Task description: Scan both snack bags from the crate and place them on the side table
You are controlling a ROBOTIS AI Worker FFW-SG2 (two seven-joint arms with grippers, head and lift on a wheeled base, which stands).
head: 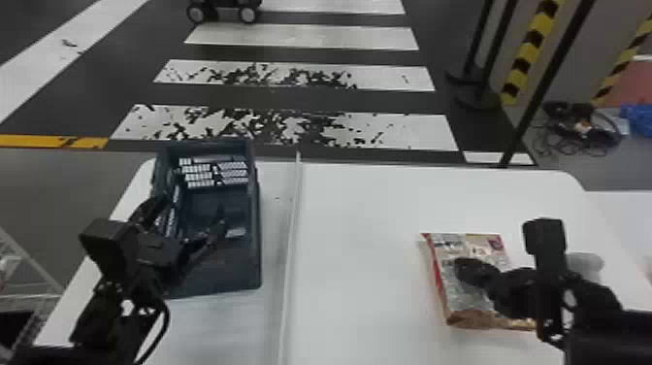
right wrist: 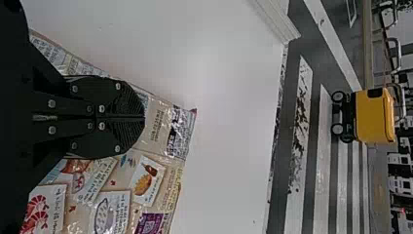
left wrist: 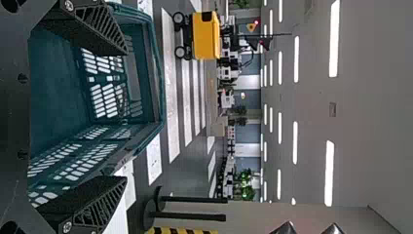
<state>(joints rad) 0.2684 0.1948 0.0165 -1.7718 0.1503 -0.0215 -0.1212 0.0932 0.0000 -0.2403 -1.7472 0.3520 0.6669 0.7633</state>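
Note:
My left gripper [head: 187, 213] is over the dark crate [head: 256, 233], its two fingers spread wide. In the left wrist view the left gripper [left wrist: 122, 114] stands open with the crate's green-blue wall [left wrist: 158, 92] beyond the fingers and nothing between them. On the white table at the right lies a snack bag [head: 478, 245], flat, its printed face up. The right gripper [head: 461, 267] is above this bag, covering part of it. In the right wrist view the right gripper [right wrist: 142, 117] has its fingertips together, over the printed snack bag [right wrist: 156, 139]; no bag material shows pinched between them.
A raised white strip [head: 292, 213] runs front to back on the white table [head: 359, 242], between crate and bag. Behind the right gripper is a pale grey rounded object [head: 587, 262]. A wire rack [head: 29, 272] stands left; black posts stand beyond the table's far edge.

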